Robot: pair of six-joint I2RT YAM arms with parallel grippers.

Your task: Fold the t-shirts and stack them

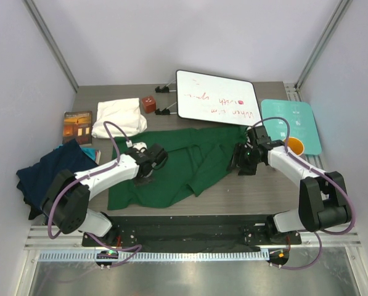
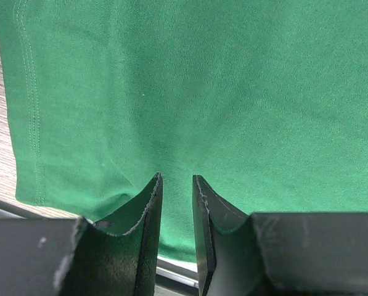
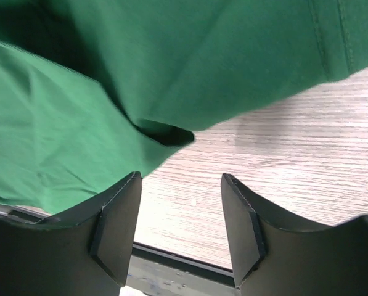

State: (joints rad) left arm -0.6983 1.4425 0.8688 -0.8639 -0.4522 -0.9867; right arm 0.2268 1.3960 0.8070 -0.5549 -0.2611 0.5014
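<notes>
Spread jaws over bare table (image 3: 282, 160), beside green t-shirt (image 3: 110, 92) edge

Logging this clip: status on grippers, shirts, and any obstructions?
Left gripper jaws narrow over green t-shirt, grip unclear. Right gripper open, empty, at shirt's edge. Green shirt spread, unfolded; navy t-shirt and white t-shirt aside. Nothing blocking.

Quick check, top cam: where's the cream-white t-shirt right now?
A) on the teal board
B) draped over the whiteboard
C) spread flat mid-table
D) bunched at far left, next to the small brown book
D: the cream-white t-shirt lies bunched at the far left beside the brown book; the shirt spread mid-table is the dark green t-shirt.
</notes>
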